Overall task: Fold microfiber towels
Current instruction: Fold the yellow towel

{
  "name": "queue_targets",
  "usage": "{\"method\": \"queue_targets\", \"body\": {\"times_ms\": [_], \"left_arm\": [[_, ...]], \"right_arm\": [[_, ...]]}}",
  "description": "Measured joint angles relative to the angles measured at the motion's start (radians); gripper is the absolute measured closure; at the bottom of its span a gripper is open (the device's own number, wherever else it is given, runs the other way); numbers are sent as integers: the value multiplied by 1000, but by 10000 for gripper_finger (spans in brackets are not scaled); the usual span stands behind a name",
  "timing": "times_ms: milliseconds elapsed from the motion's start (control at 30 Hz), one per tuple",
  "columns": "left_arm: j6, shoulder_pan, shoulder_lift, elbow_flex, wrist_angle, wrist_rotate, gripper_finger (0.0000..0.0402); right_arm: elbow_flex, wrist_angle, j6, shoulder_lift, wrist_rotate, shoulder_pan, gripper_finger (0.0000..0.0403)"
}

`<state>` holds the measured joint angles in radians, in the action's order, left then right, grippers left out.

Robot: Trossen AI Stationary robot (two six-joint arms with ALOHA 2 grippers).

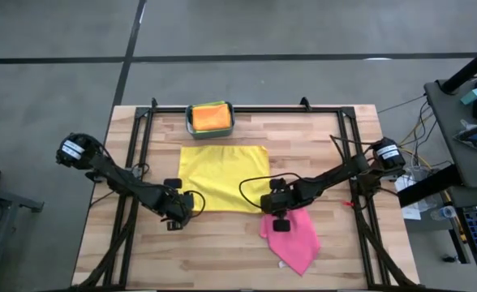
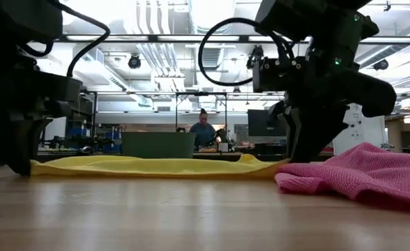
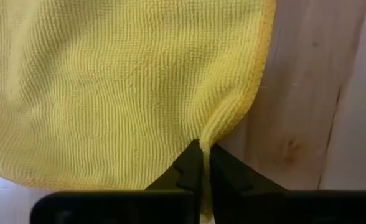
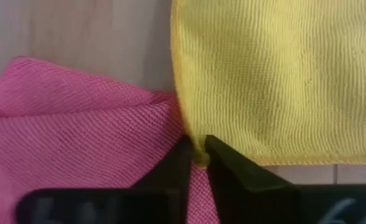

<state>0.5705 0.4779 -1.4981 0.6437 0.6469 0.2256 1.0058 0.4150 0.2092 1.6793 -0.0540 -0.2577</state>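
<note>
Left gripper (image 3: 203,163) pinched on near-left corner of yellow towel (image 1: 222,177). Right gripper (image 4: 197,160) pinched on near-right corner, edge bunched between fingers. Yellow towel flat mid-table (image 1: 141,259). Pink towel (image 1: 294,237) crumpled, touching that right corner. Orange towel (image 1: 210,118) folded in teal bin (image 1: 232,120) at far edge, just beyond yellow.

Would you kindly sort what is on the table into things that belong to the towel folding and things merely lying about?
Job in hand:
yellow towel, flat, pinched at its near corners by the left end effector and right end effector
pink towel, crumpled, waiting
orange towel, folded in the bin

Lying about:
teal bin
cables beside the table
</note>
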Motion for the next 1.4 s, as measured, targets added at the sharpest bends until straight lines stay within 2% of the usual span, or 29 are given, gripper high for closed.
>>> {"method": "queue_targets", "body": {"times_ms": [167, 367, 500, 633, 733, 900, 1133, 1400], "left_arm": [[0, 9, 40, 39, 22, -19, 401], [1, 15, 122, 94, 49, -151, 401], [54, 17, 166, 123, 43, -229, 401], [128, 17, 188, 156, 43, -252, 401], [128, 24, 192, 199, 41, -260, 401], [41, 24, 210, 254, 42, -248, 401], [27, 20, 234, 230, 92, -219, 402], [51, 0, 236, 215, 267, -36, 402]], "right_arm": [[0, 12, -12, -44, 0, 0, 392], [0, 89, 9, -103, 9, -6, 394], [0, 141, 18, -124, 15, -32, 394], [0, 151, 18, -153, 36, -54, 394], [0, 157, 9, -185, 34, -61, 394], [24, 179, -38, -261, 25, -49, 394], [55, 179, -109, -310, -26, 20, 394], [54, 163, -232, -250, -144, 184, 394]]}}
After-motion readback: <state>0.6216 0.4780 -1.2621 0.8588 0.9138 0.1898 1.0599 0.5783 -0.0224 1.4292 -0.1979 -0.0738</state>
